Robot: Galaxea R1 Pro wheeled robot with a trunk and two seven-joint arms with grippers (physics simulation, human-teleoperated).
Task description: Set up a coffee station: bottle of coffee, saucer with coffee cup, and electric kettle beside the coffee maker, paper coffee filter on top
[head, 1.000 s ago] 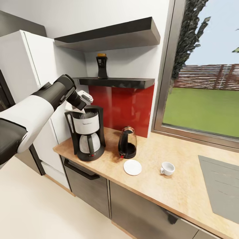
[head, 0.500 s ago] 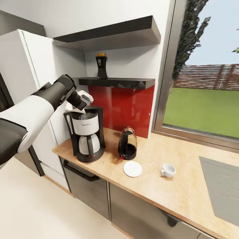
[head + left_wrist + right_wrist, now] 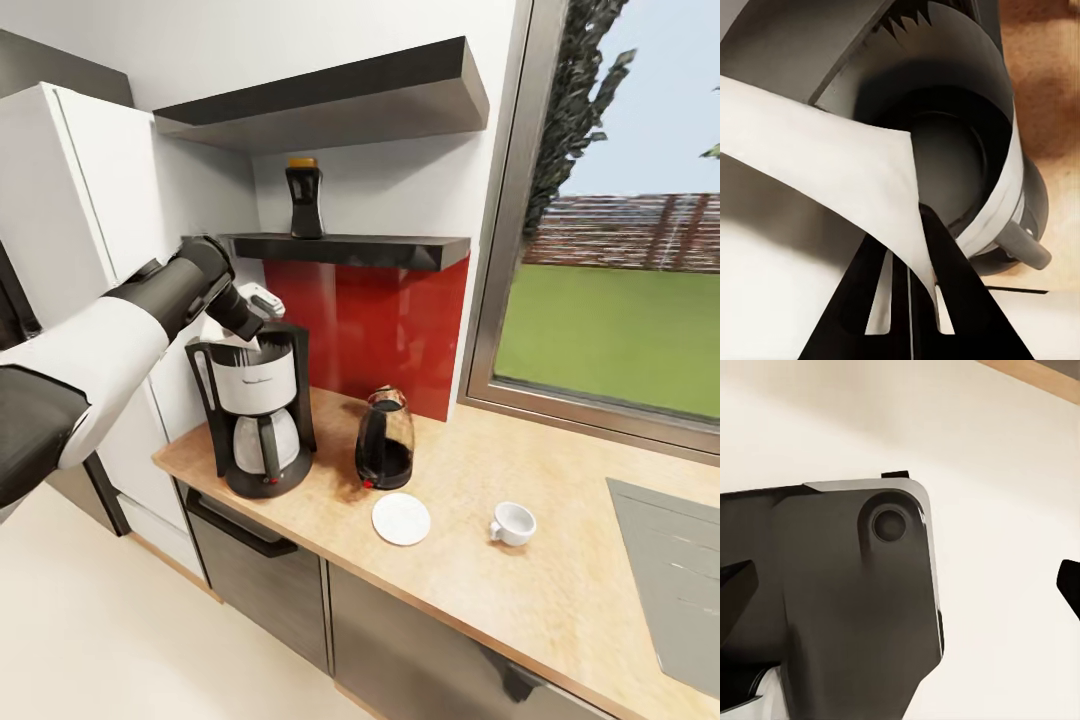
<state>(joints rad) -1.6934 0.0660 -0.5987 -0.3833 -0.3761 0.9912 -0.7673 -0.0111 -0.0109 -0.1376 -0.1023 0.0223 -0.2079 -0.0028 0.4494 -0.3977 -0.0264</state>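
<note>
Nearest to us is our left arm, reaching over the left end of the bench [image 3: 470, 560]. Its left pincer [image 3: 916, 259] is closed on the paper coffee filter [image 3: 847, 161]; in the left wrist view the two dark fingers pinch one edge of the white sheet, and the rest of the paper curves out over the open round top of the coffee maker [image 3: 255, 415]. In the head view the pincer hangs just above that machine's top. The right pincer [image 3: 900, 577] shows as dark tips at the two borders of the right wrist view, well apart, so we judge it wide open and holding nothing, with a dark part of the robot below it.

On the front of the bench lies the saucer [image 3: 401, 519], bare, and the coffee cup [image 3: 514, 523] stands to its right, apart from it. Behind the saucer the electric kettle [image 3: 385, 440] stands beside the coffee maker. Farthest away, the bottle of coffee [image 3: 304, 198] is on the kitchen shelf [image 3: 350, 248], against the wall.

We think the step in hand is placing the filter. The next move calls for lowering the paper so it sits on the machine's top, then opening the fingers without dragging it off. The bottle and the cup are not yet in their places.
</note>
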